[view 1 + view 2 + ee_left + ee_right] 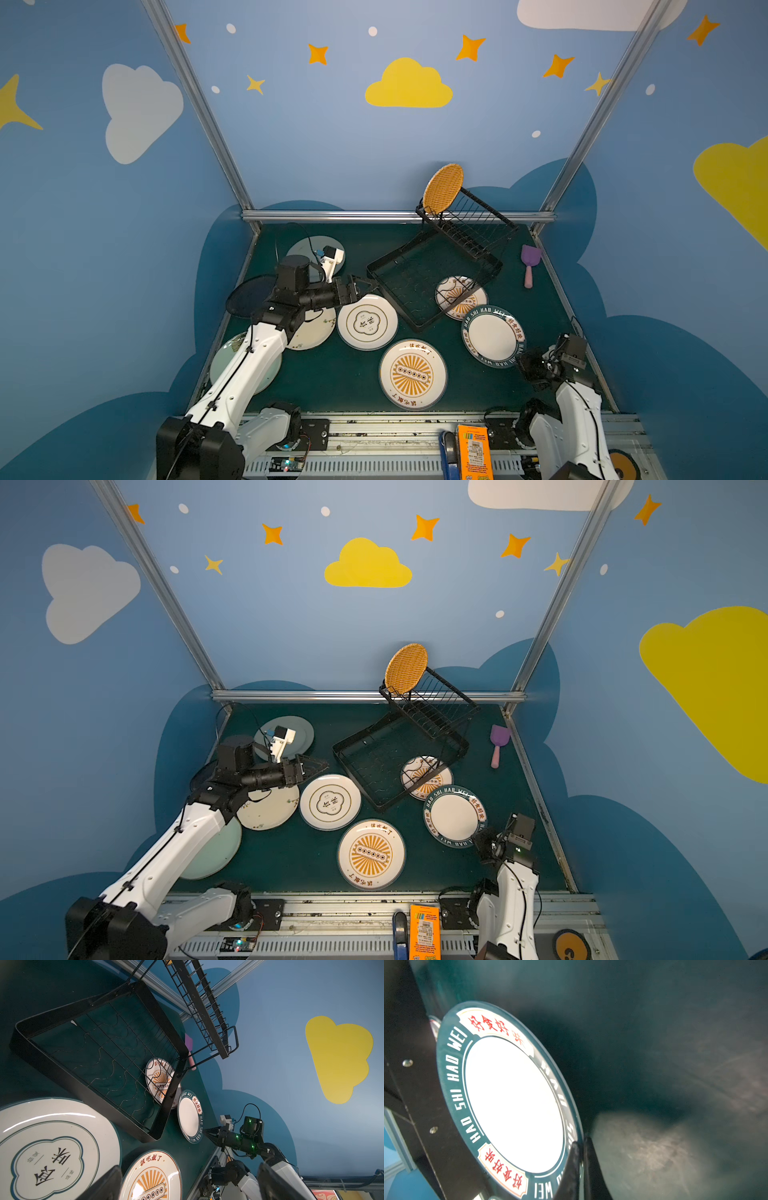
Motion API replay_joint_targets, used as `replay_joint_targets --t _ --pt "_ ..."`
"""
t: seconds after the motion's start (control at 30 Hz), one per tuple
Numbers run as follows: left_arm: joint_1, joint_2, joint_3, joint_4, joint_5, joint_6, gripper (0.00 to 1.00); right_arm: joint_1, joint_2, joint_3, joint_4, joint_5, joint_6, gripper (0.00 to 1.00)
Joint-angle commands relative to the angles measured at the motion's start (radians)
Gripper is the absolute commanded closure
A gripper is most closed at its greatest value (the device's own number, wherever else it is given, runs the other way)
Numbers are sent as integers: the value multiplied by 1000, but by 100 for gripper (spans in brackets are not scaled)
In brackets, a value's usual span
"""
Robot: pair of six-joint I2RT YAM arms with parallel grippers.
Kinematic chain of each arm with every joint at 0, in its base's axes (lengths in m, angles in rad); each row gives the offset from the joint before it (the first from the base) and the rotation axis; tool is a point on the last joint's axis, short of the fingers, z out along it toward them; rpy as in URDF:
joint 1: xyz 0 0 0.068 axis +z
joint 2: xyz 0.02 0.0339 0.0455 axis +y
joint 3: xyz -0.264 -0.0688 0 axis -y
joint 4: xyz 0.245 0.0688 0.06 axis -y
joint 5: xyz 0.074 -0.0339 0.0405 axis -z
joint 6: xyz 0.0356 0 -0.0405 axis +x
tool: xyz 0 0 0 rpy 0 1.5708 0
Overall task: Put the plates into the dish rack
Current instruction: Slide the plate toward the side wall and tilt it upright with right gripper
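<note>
The black wire dish rack [390, 297] [355, 777] sits at the back right, with an orange woven plate [443, 188] standing in its raised section. My right gripper [523, 363] [581, 1147] is shut on the rim of the teal lettered plate [493, 336] [512, 1103]. That plate overlaps a small sunburst plate [461, 297] lying under the rack's corner. My left gripper [370, 286] [189, 1184] hangs open and empty by the rack's left corner, above the flower-outline plate [367, 322] [52, 1147]. A large sunburst plate [412, 374] lies in front. Cream [316, 332], navy [249, 295], mint [226, 361] and grey-green [307, 245] plates lie partly under the left arm.
A purple scoop [529, 264] lies right of the rack near the right frame post. An aluminium rail [374, 216] bounds the back of the mat. An orange box [473, 453] stands on the front rail between the arm bases.
</note>
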Motion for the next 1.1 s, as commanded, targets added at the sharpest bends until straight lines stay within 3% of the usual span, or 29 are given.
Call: replay_joint_targets --t 0.0,0.43,0.6,0.8,1.07 --pt "5 3 -9 26 -2 -3 0 -39 33 23 50 20 24 100" --pt "5 -8 -19 59 12 -34 0 -243 181 97 160 0 20 100" --pt "5 -25 -22 62 9 -36 0 -254 203 109 174 -14 5 100" --pt "4 -36 -22 59 6 -36 0 -256 201 90 200 -81 -34 59" --pt "5 -52 -27 72 13 -46 0 -256 164 7 274 -164 -3 36"
